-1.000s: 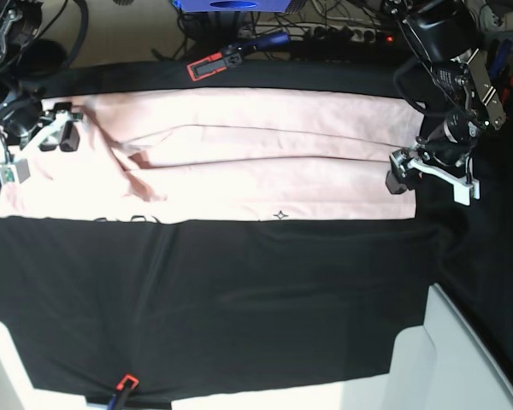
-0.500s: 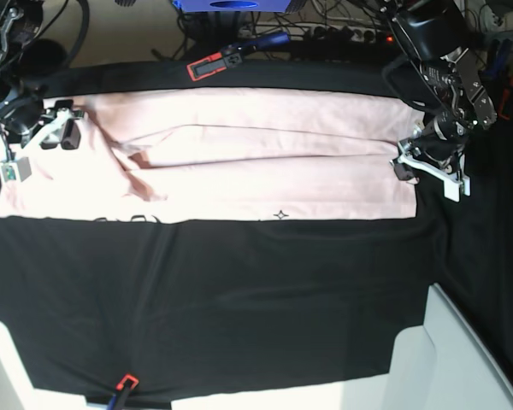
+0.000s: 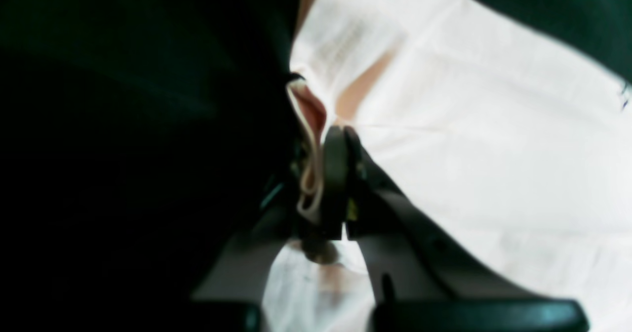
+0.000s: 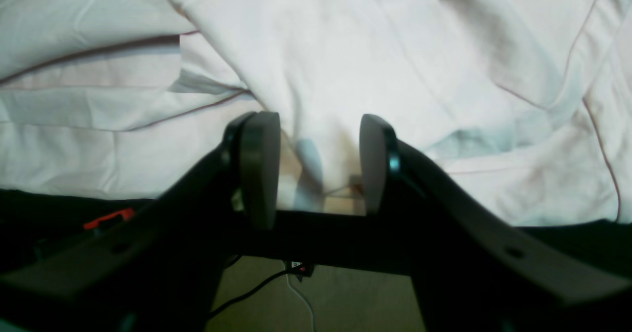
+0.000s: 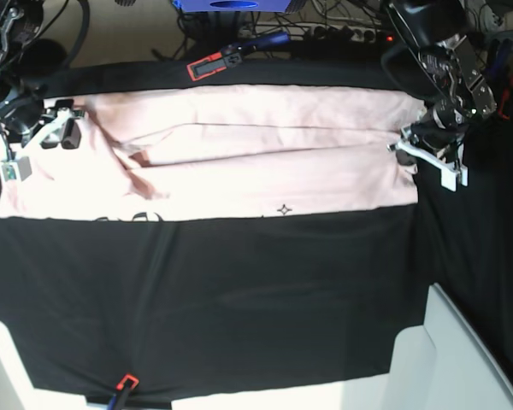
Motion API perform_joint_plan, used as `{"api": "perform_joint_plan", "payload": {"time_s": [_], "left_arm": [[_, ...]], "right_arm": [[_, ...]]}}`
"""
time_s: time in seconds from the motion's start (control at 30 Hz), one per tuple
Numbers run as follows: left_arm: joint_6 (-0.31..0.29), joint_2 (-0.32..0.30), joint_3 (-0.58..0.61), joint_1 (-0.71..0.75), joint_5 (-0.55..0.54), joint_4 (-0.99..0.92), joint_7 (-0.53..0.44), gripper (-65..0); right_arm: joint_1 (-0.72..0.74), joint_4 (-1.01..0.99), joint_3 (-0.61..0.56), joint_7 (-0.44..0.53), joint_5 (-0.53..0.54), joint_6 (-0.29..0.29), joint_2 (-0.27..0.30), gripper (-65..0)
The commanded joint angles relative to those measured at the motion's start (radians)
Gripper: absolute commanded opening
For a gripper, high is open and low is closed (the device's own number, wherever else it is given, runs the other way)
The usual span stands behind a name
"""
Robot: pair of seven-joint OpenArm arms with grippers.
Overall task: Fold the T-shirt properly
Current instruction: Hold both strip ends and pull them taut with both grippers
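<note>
T-shirt point(image 5: 239, 154) is laid lengthwise across the black table cloth point(image 5: 239, 290).
Its hem is pinched by the left gripper point(image 5: 403, 154); the right gripper point(image 5: 56, 128) is held spread.

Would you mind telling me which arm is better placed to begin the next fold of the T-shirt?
The left. Its claw is pinched shut on the T-shirt edge, while the right claw stands open over the cloth, gripping nothing.

Looks like a robotics lab/test bench: table w/ black cloth point(image 5: 239, 290), held by orange-black clamps far point(image 5: 207, 66) and near point(image 5: 125, 384). Power strip point(image 5: 350, 34) and tangled cables point(image 5: 333, 13) on the floor at far edge, blue box point(image 5: 231, 4) far centre.
</note>
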Motion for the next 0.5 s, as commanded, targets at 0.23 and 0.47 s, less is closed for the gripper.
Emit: {"api": "perform_joint_plan", "payload": {"time_s": [0.23, 0.47], "left_arm": [[0.061, 0.032, -0.002, 0.084, -0.002, 0.282, 0.003, -65.0], [0.07, 0.047, 0.066, 0.162, -0.002, 0.445, 0.003, -65.0]], "right_arm": [[-0.01, 0.014, 0.002, 0.016, 0.011, 0.005, 0.006, -39.8], [-0.011, 0.014, 0.002, 0.014, 0.011, 0.005, 0.006, -39.8]]}}
